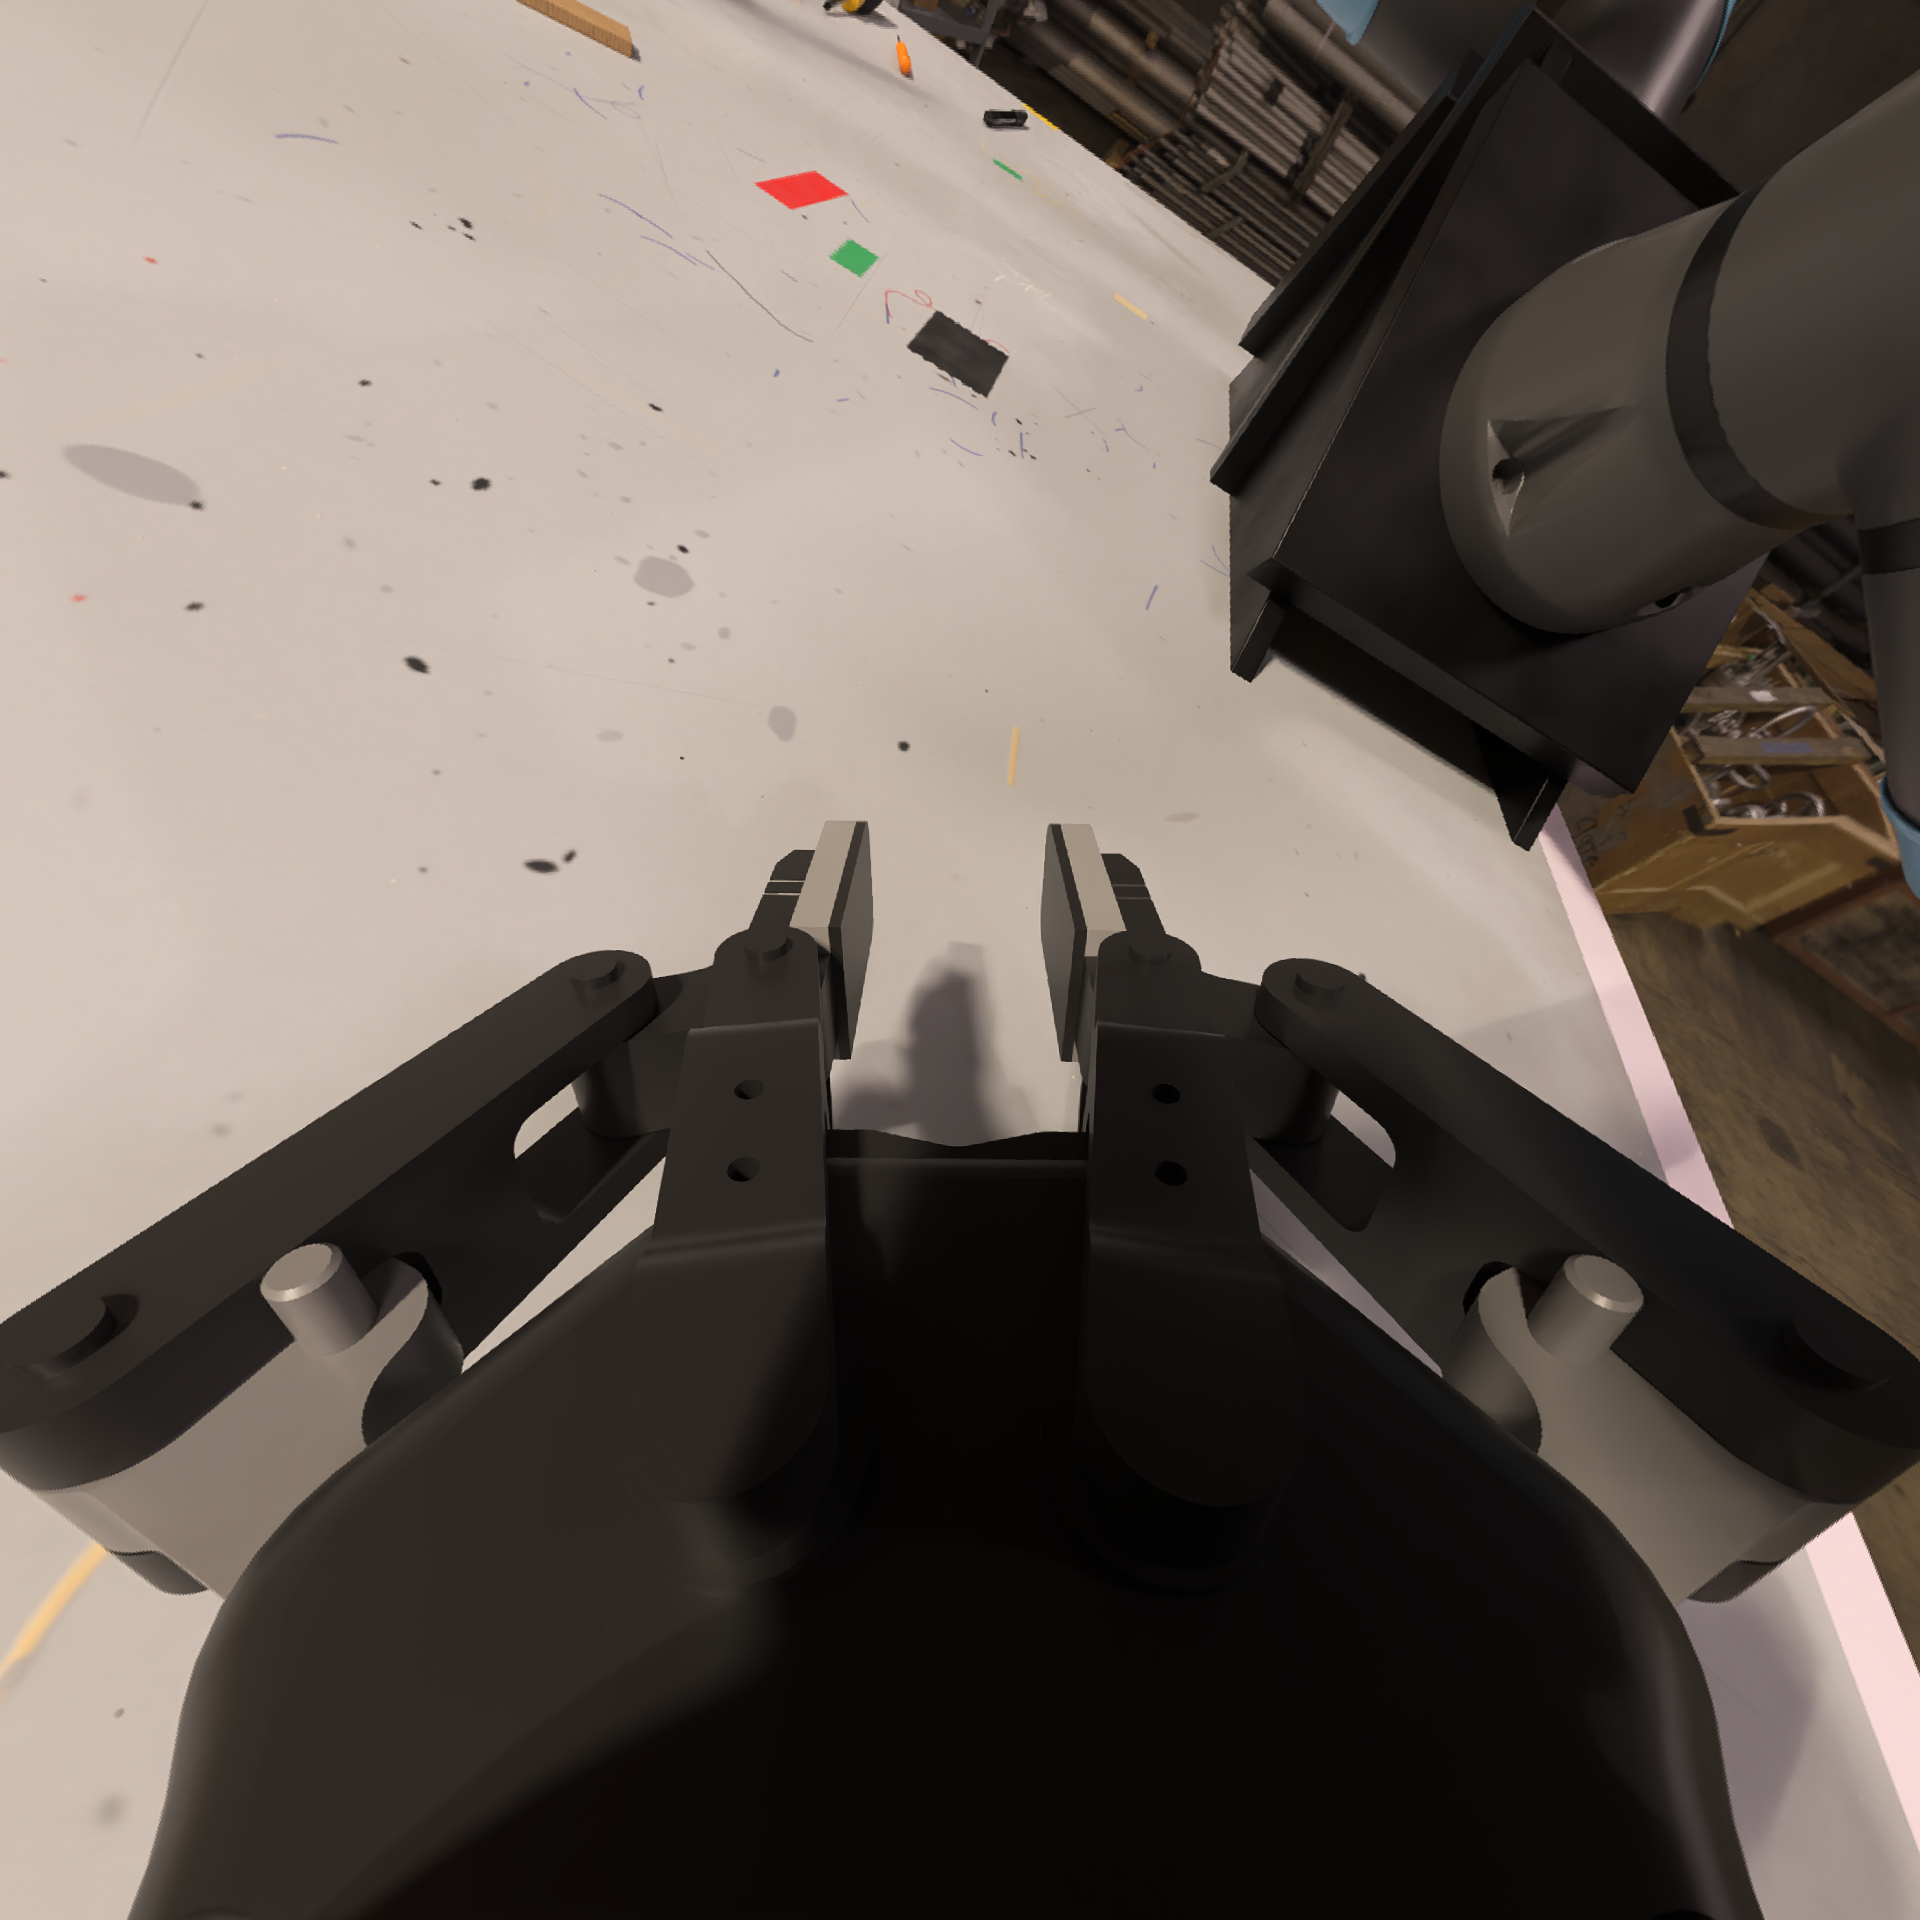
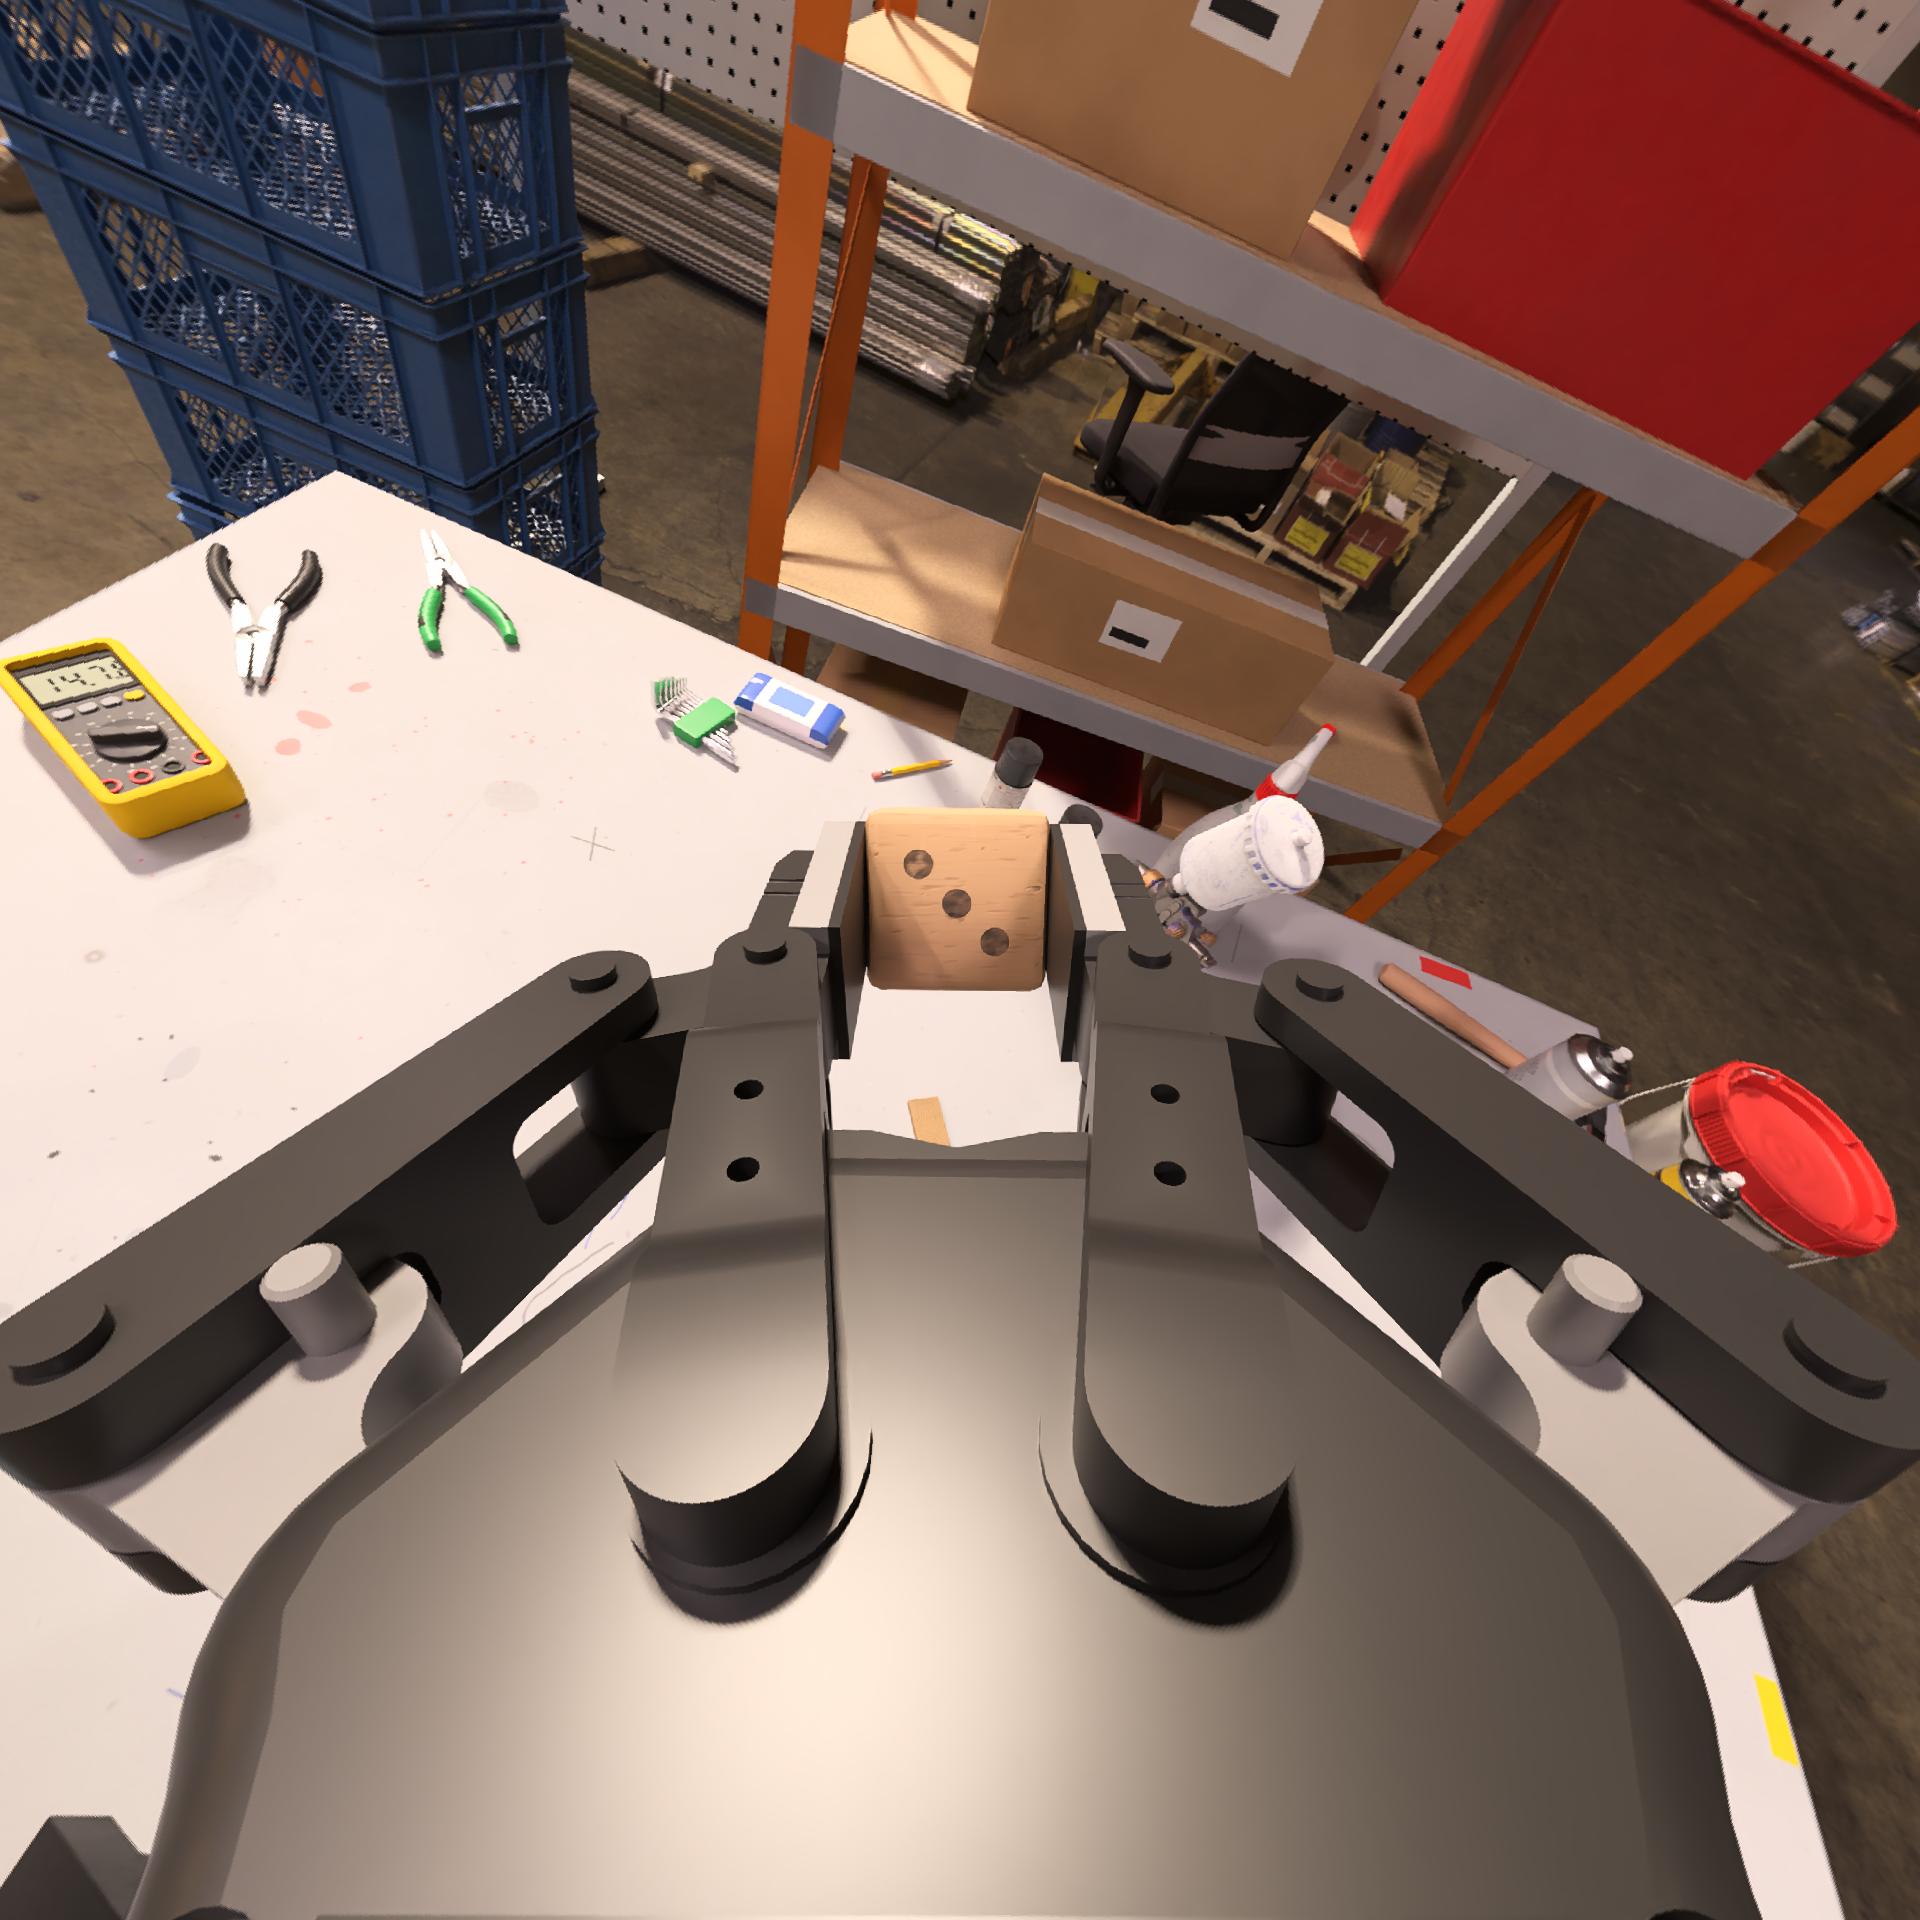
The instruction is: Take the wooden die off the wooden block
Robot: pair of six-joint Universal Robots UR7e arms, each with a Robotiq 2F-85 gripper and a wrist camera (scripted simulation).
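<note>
Left wrist view: the left gripper (image 1: 956, 883) hangs parted and empty over the table (image 1: 416, 623); right wrist view: the right gripper (image 2: 956, 902) clamps the wooden die (image 2: 956, 899) aloft, its wooden block (image 2: 928, 1120) seemingly below, so a level, firm carry suits.

We see the die (image 2: 956, 900) between the right gripper's (image 2: 956, 894) fingers, above the table (image 2: 416, 935). At ten o'clock lies a multimeter (image 2: 120, 736), pliers (image 2: 260, 613) behind it — hex keys (image 2: 698, 719) at eleven. Shelving (image 2: 1195, 665) stands at one o'clock, beyond the table's edge.
</note>
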